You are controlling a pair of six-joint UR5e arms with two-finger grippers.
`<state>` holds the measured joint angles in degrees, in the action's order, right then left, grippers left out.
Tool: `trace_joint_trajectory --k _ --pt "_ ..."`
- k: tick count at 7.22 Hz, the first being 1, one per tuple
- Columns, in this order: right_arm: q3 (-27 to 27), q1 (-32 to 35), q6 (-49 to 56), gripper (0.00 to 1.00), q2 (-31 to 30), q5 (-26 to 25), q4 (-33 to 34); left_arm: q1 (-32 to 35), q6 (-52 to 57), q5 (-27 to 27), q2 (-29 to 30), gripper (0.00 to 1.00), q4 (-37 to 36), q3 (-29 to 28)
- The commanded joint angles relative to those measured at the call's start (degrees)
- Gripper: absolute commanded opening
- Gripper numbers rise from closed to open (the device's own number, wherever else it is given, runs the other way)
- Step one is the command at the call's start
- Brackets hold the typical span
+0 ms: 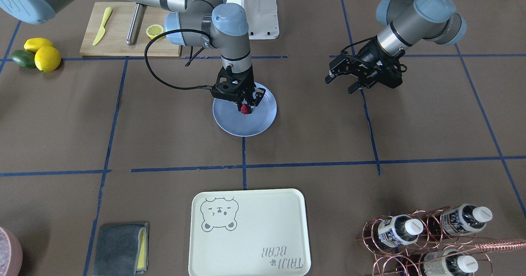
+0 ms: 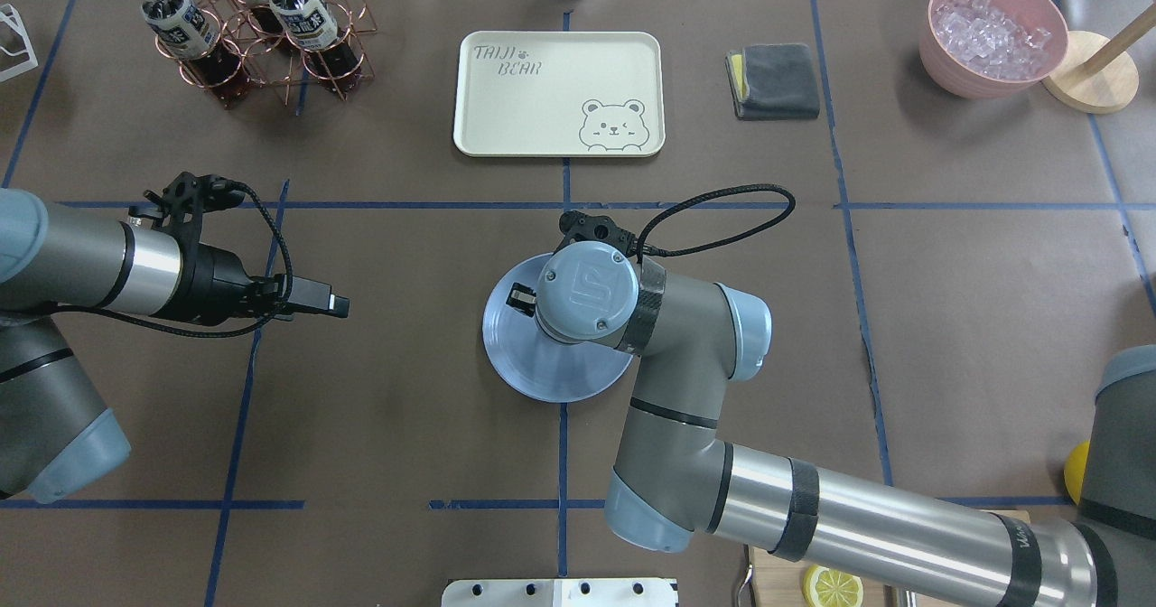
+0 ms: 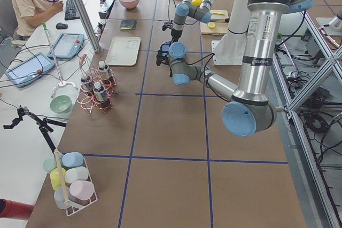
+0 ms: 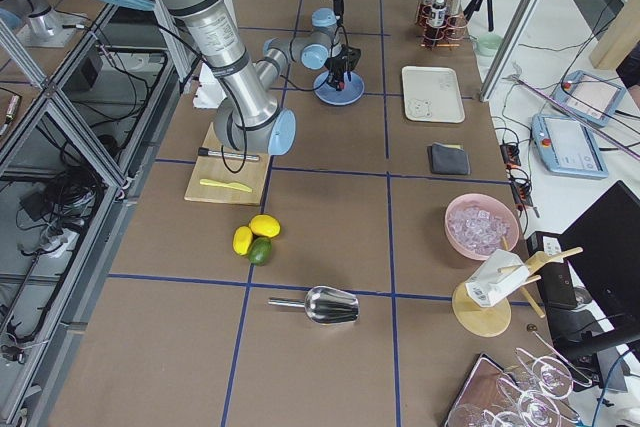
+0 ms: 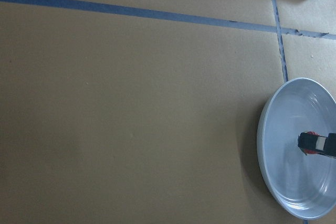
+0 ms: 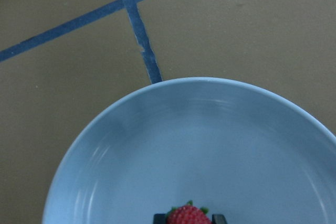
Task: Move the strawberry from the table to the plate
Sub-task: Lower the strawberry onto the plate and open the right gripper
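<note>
While the right gripper (image 1: 245, 105) hangs low over the plate (image 1: 230, 122), its 2 fingers clamped on the strawberry (image 1: 245, 109), the step in hand looks like the release. Whether the berry touches the plate is unclear. Next, the fingers likely need to part gently, then lift straight up. The berry is bumpy, seeded and roundish; the plate is glossy, shallow and faintly ringed on the table's (image 1: 164, 116) matte brown paper. The left gripper (image 1: 341, 83) hovers well apart, jaws spread.
</note>
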<state>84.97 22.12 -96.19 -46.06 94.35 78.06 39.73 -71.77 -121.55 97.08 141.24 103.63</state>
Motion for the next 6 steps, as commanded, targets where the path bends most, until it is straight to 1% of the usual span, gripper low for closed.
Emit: trace_joint_trajectory --k 1,2,3,5,6 --pt "-0.41 -0.06 0.13 0.00 -0.17 0.05 -0.37 0.00 -0.03 0.00 -0.05 0.94 0.00 -0.09" --pt "-0.42 0.03 0.04 0.12 0.00 0.13 -0.37 0.00 -0.03 0.00 -0.05 0.94 0.00 -0.01" --pt "-0.50 -0.06 -0.48 0.99 0.09 0.05 0.07 0.00 -0.03 0.00 -0.05 0.94 0.00 -0.01" --pt "-0.24 0.03 -0.05 1.00 0.27 0.05 -0.01 0.00 -0.03 0.00 -0.05 0.94 0.00 0.08" --pt "1.33 0.64 0.04 1.00 0.18 0.65 0.16 0.08 -0.03 0.00 -0.14 0.94 0.00 0.08"
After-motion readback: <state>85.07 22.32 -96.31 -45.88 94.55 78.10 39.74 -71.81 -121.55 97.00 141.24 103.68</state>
